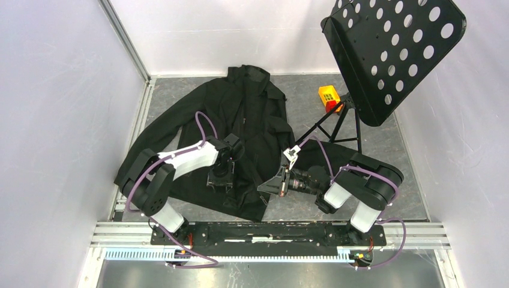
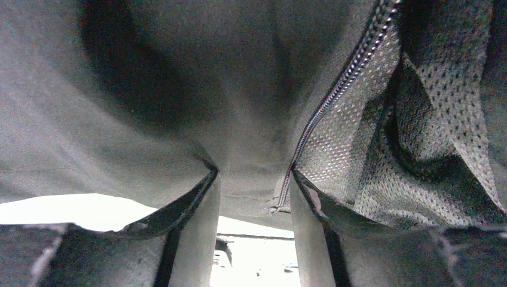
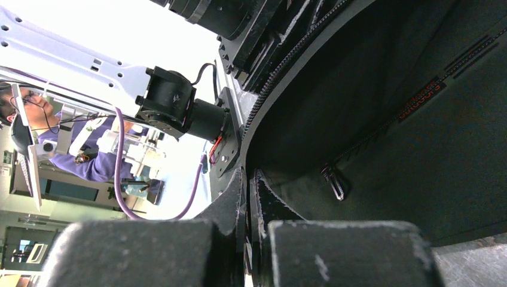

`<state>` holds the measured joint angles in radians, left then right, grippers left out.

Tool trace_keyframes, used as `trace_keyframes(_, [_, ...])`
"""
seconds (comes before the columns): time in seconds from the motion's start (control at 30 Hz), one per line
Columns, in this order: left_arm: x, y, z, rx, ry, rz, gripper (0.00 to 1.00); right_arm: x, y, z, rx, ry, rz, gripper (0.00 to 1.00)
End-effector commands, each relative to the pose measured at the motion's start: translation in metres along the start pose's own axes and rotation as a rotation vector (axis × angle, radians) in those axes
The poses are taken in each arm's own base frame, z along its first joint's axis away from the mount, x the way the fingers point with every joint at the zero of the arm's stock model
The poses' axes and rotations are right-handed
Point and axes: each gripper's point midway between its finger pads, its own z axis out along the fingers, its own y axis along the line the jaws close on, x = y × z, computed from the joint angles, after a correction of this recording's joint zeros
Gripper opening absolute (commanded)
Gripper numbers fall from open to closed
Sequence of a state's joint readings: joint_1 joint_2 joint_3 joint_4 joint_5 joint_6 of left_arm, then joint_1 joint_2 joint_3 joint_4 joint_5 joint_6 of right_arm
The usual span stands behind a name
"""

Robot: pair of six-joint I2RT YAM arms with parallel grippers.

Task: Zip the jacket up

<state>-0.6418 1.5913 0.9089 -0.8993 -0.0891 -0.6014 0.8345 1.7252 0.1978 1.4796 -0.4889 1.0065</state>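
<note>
At hem — left tool [image 2: 254,185] half-wide astride zipper [image 2: 335,95] edge of jacket [image 1: 252,114], grip unclear; right tool [image 3: 248,179] pinched shut on opposite edge, likely tensioning.

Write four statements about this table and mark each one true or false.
1. The jacket is zipped up to the collar. False: bare zipper teeth run along an open edge, with the mesh lining showing beside them.
2. The right gripper is shut on the jacket's edge. True.
3. The orange block lies on the jacket. False: it sits on the table, apart from the jacket, by the legs of the music stand.
4. The left gripper has jacket fabric between its fingers. True.
</note>
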Motion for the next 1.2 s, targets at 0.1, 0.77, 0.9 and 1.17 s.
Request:
trace_keyframes(0.1, [-0.003,0.002,0.011,-0.028,-0.017,0.035,0.53,-0.055,0.086,-0.014,-0.343,-0.252,-0.228,0.00])
trace_keyframes(0.77, [-0.004,0.006,0.009,-0.036,-0.049,0.036,0.26,-0.055,0.085,-0.013,-0.338,-0.249,-0.225,0.00])
trace_keyframes(0.9, [-0.012,0.008,-0.003,-0.045,-0.094,0.031,0.16,-0.054,0.083,-0.012,-0.335,-0.246,-0.222,0.00])
trace_keyframes(1.17, [-0.017,0.008,-0.020,-0.028,-0.134,0.023,0.16,-0.054,0.080,-0.010,-0.322,-0.240,-0.227,0.00])
